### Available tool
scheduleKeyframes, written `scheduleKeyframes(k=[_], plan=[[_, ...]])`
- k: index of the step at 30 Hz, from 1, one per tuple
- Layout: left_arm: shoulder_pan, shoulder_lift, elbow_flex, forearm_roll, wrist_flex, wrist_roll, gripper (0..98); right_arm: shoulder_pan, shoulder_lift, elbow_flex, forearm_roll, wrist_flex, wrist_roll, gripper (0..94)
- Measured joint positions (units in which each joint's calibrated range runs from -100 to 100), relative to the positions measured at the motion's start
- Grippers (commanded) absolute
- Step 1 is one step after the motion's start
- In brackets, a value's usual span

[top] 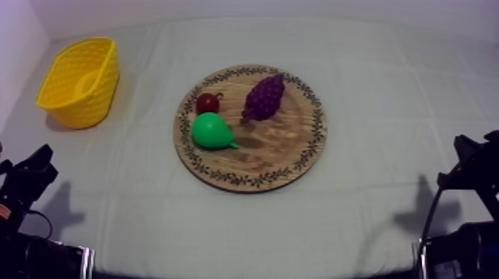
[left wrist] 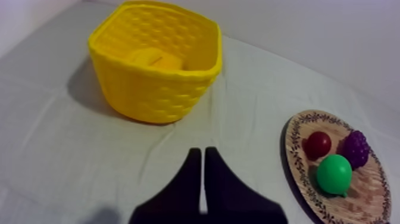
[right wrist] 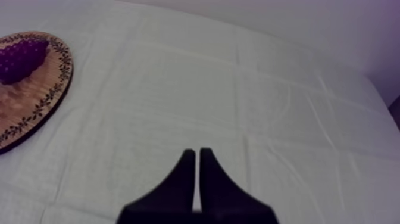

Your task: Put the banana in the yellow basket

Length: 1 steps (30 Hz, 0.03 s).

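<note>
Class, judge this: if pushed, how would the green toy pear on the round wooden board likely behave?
The green toy pear looks smooth and rounded, so it would probably roll. Its shiny skin may slip in a grip. The round wooden board seems flat, so little would stop it.

On my top view, a green pear (top: 212,130) sits a little left of the frame's centre, its stem end pointing right. A small red fruit (top: 207,102) is just above it, close against it. A purple bunch of grapes (top: 264,97) lies right of both, near the centre, slanting toward the upper right. A creased grey-white cloth (top: 401,171) covers the table.
</note>
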Motion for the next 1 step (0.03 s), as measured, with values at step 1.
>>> scheduleKeyframes(k=[1], plan=[[0.0,0.0,0.0,0.0,0.0,0.0,0.1,0.0,0.0,0.0,0.0,0.0,0.0,0.6]])
